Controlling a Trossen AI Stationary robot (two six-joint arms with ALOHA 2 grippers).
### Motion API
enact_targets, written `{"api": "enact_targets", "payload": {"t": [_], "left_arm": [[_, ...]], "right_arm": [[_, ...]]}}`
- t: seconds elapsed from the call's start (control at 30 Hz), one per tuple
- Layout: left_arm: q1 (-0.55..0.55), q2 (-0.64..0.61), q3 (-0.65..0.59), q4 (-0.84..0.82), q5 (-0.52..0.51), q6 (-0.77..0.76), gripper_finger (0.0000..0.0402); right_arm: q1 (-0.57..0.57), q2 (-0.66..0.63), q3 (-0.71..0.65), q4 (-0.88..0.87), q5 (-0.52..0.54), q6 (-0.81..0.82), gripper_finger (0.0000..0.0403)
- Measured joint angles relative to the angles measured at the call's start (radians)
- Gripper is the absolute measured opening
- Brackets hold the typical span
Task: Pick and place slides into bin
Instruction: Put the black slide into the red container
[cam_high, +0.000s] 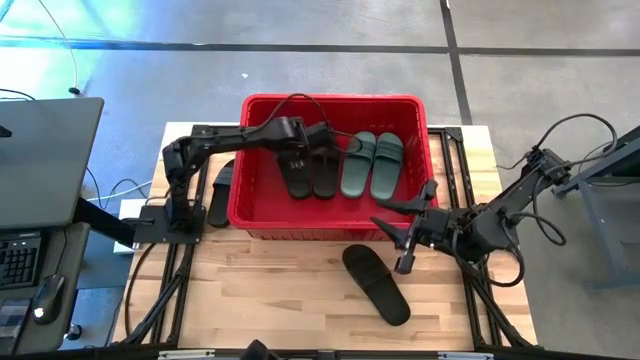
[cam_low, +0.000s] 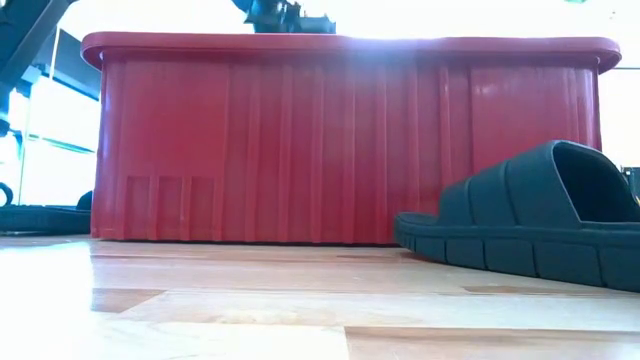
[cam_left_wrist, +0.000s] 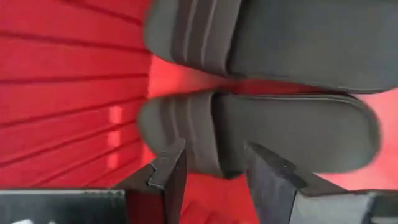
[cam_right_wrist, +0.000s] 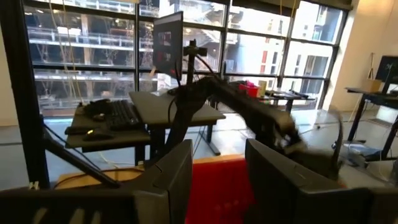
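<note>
The red bin (cam_high: 330, 215) stands at the table's middle and fills the low view (cam_low: 300, 140). Two black slides (cam_high: 310, 172) and two green slides (cam_high: 372, 163) lie flat on its floor. My left gripper (cam_high: 328, 138) hangs open and empty over the bin's far part; in its wrist view (cam_left_wrist: 214, 177) the fingers stand above the two black slides (cam_left_wrist: 292, 130), apart from them. One black slide (cam_high: 376, 284) lies sole down on the table in front of the bin (cam_low: 530, 225). Another black slide (cam_high: 220, 193) lies left of the bin. My right gripper (cam_high: 397, 236) is open and empty, near the bin's near right corner.
The right wrist view looks level over the bin's rim (cam_right_wrist: 217, 186) toward my left arm (cam_right_wrist: 249, 112) and desks with a monitor in the room behind. The arms' dark base frames (cam_high: 170, 230) stand on the table at both sides. Bare wood (cam_high: 270, 290) lies in front of the bin.
</note>
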Motion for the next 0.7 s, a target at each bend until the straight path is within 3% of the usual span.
{"api": "enact_targets", "payload": {"t": [0.2,0.37,0.7], "left_arm": [[-0.067,-0.001,0.284,-0.247,-0.018,-0.001,0.0132],[-0.122,-0.004,0.483,-0.444,-0.069,-0.125,0.0132],[-0.260,-0.117,0.522,-0.435,-0.158,-0.135,0.0131]], "right_arm": [[0.000,0.000,0.000,-0.064,-0.001,0.101,0.0138],[0.021,0.000,0.000,-0.119,0.023,0.159,0.0138],[0.105,0.000,0.000,-0.211,0.158,0.261,0.0138]]}}
